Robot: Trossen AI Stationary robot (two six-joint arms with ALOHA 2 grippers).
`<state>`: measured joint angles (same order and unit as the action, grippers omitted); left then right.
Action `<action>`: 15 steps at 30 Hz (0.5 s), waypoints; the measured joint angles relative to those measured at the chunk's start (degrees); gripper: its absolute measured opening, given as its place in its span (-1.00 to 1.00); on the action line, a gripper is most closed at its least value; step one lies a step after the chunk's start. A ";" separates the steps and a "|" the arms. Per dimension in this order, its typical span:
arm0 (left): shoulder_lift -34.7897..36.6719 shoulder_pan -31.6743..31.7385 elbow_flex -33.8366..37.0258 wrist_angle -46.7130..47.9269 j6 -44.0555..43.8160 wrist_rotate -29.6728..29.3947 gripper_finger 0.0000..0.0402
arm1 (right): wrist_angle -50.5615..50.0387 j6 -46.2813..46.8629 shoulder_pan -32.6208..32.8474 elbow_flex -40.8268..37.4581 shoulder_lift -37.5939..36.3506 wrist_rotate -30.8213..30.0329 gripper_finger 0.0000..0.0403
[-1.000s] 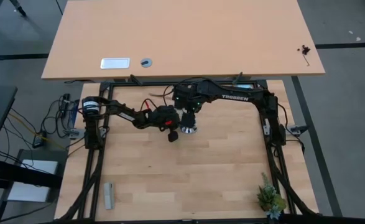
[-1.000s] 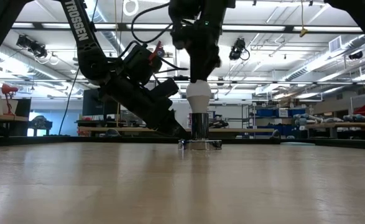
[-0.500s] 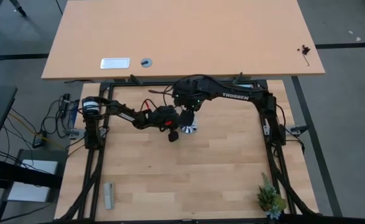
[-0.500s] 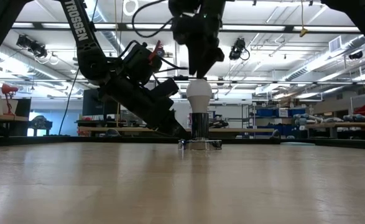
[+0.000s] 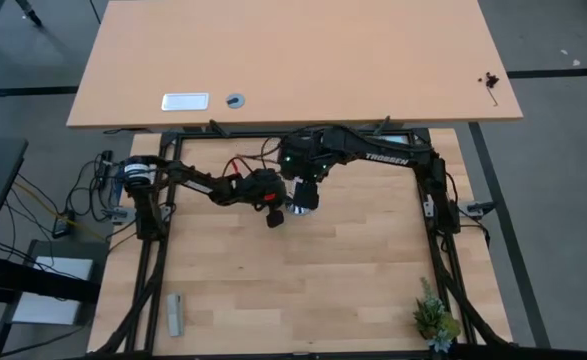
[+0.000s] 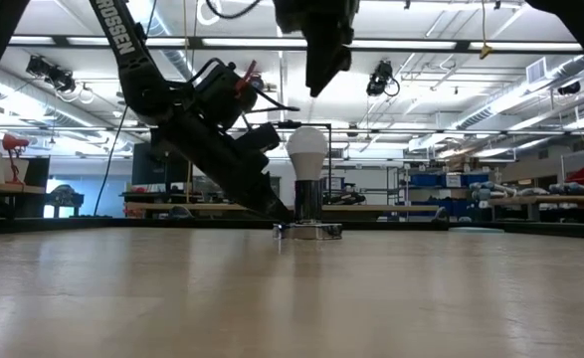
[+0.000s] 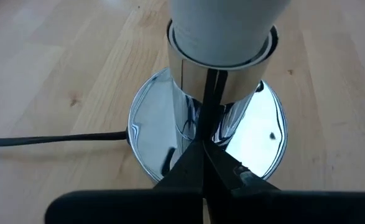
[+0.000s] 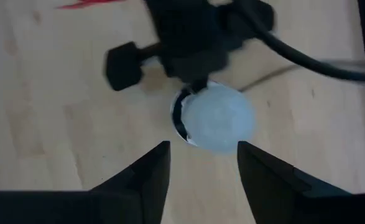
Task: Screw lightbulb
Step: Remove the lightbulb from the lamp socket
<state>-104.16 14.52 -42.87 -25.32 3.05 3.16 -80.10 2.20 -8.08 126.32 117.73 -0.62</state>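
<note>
The bulb [image 6: 307,154] is seen upright in the socket [image 6: 308,202], whose round silver base [image 7: 266,134] rests flat on the table [image 5: 303,270]. In the high view this assembly lies toward twelve o'clock from the table's middle, mostly hidden under the right arm.

The right gripper [image 8: 204,168] is held above the bulb, apart from it. Its two fingers [image 8: 146,174] are spread, and in the right wrist view the bulb's white dome [image 8: 221,119] is seen beyond them, clear of both. In the low view the gripper [image 6: 323,82] hangs at one o'clock from the bulb, with a gap of air between them.

The left gripper [image 7: 202,163] is lowered to the table at nine o'clock from the socket in the high view, the arm sloping down to it. Its fingers are pressed together, with nothing clamped, and their tips are placed on the silver base just in front of the socket's column. A black cord [image 7: 51,139] is laid across the wood from the base.

A small grey block [image 5: 174,314] is seen near the table's seven o'clock corner, and a small plant [image 5: 433,318] near its five o'clock corner.
</note>
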 joint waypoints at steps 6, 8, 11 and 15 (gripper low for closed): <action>3.16 0.00 0.02 3.74 1.20 -1.19 -1.00 | 4.84 -3.82 4.02 -2.54 0.00 -5.19 -0.44; 3.61 0.00 0.02 4.88 1.31 -1.28 -1.00 | 5.70 -3.92 4.76 -3.29 0.00 -6.56 -0.60; 4.31 0.00 0.02 5.70 1.40 -1.42 -1.00 | 7.95 -4.03 5.49 -4.26 0.00 -7.41 -0.86; 4.70 0.00 -0.02 8.32 1.23 -1.63 -1.00 | 8.44 -4.78 6.26 -5.46 -0.73 -7.45 -0.93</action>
<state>-99.46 14.52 -42.89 -17.00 4.27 1.53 -71.66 -2.58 -1.82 120.85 117.00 -8.08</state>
